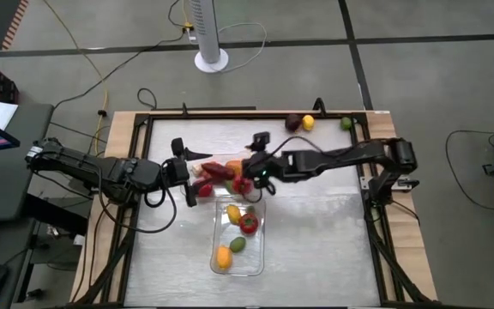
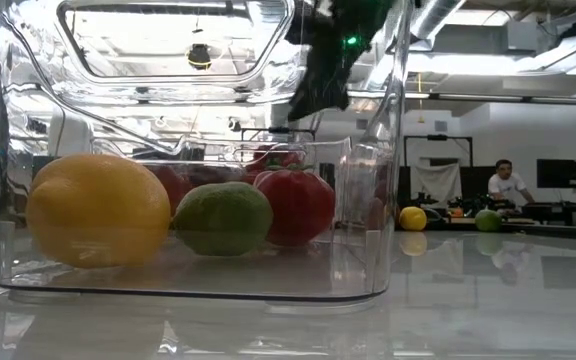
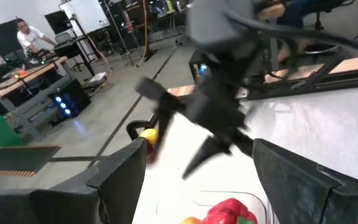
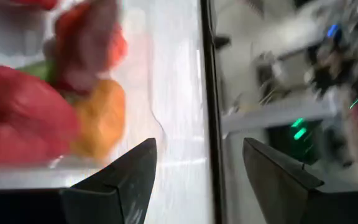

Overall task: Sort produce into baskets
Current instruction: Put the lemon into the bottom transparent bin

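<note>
A clear basket near the table's front holds a yellow, a green, a red and an orange piece. A second clear basket behind it holds red peppers and an orange piece. My left gripper is open and empty at this basket's left side. My right gripper is open and empty at its right side; its fingers touch nothing. A maroon, a yellow and a green piece lie loose at the table's far right.
The two arms face each other closely over the middle of the table; my right arm fills the left wrist view. A black frame rail runs around the table. A person sits at a desk in the room beyond.
</note>
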Action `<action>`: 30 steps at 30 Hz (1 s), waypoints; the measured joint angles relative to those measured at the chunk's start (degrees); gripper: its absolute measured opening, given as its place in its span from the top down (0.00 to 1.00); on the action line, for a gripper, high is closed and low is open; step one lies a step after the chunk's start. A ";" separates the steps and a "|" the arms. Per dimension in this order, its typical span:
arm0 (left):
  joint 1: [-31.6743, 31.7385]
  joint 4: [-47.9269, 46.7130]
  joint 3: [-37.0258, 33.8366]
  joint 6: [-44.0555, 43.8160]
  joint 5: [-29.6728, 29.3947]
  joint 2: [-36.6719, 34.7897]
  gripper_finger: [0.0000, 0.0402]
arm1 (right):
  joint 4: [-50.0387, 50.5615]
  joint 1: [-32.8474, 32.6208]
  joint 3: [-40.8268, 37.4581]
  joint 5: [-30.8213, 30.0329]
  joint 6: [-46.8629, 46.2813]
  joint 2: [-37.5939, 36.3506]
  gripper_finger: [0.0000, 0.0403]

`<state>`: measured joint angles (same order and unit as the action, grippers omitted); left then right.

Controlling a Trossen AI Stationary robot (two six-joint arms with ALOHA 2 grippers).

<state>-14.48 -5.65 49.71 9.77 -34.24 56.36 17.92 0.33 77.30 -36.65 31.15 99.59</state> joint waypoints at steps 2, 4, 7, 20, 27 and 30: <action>-0.02 -0.07 0.00 -0.29 0.04 0.00 0.30 | 5.11 2.59 -0.03 2.33 -4.92 -2.84 0.34; -0.07 -0.09 0.00 -0.92 0.55 0.00 0.30 | 7.93 5.97 -2.22 4.94 -9.53 -6.31 0.34; -0.07 -0.16 0.00 -1.02 0.94 0.00 0.30 | 4.98 10.76 -10.00 6.39 -12.21 -11.79 0.34; -0.07 0.20 0.00 -0.47 0.74 0.00 0.30 | -19.61 32.43 -37.55 14.14 -13.97 -22.77 0.27; -0.07 0.15 0.00 -0.43 0.59 0.00 0.30 | -19.80 41.48 -35.98 14.04 -21.74 -16.55 0.06; -0.07 -0.04 0.00 -0.43 0.59 0.00 0.30 | -19.04 45.51 -34.97 14.14 -25.88 -13.79 0.02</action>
<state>-14.55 -5.69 49.71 9.34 -33.65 56.36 -1.11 45.84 42.32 -22.51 5.27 85.81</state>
